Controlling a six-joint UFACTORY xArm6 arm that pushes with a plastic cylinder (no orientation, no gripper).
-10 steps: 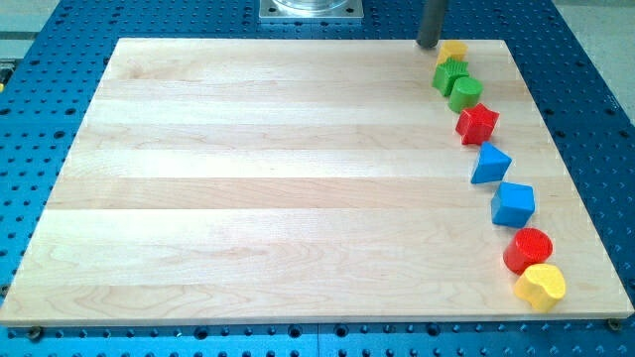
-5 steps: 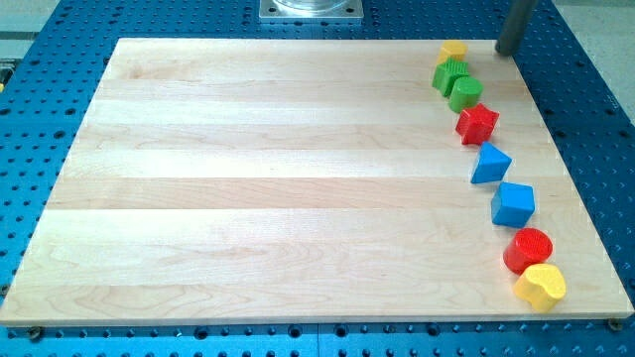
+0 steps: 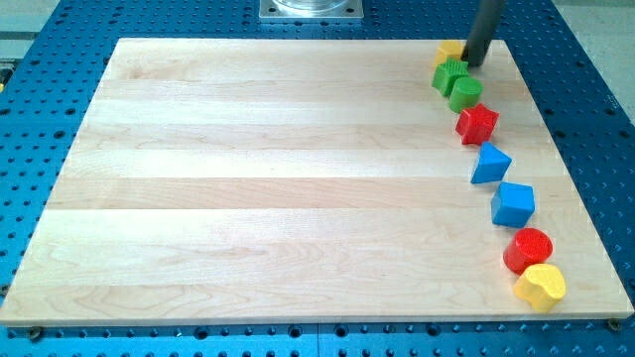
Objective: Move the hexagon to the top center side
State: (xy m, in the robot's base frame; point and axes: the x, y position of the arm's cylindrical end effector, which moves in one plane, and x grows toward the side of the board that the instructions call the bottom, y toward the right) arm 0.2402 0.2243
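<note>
a single camera view looks down at a pale wooden board (image 3: 278, 178) resting on a blue perforated table (image 3: 40, 79). all the blocks run in a curved line down the right side of the frame. at the upper right sits the yellow hexagon (image 3: 451, 50), close to the board's top edge, partly hidden by the dark rod. my tip (image 3: 474, 64) rests just to the hexagon's right, touching or nearly touching it; the rod has no jaws, so there is nothing to open, close or hold. directly below the hexagon are a green star-like block (image 3: 449, 75) and a green cylinder (image 3: 465, 93), then a red star-like block (image 3: 477, 123), a blue triangular block (image 3: 490, 164), a blue cube (image 3: 513, 203), a red cylinder (image 3: 529, 248) and a yellow heart-shaped block (image 3: 541, 286) at the lower right. judging from this layout, the push should go straight leftward along the top edge, contacting the hexagon's right face squarely and staying above the green blocks so they are not dragged along.
</note>
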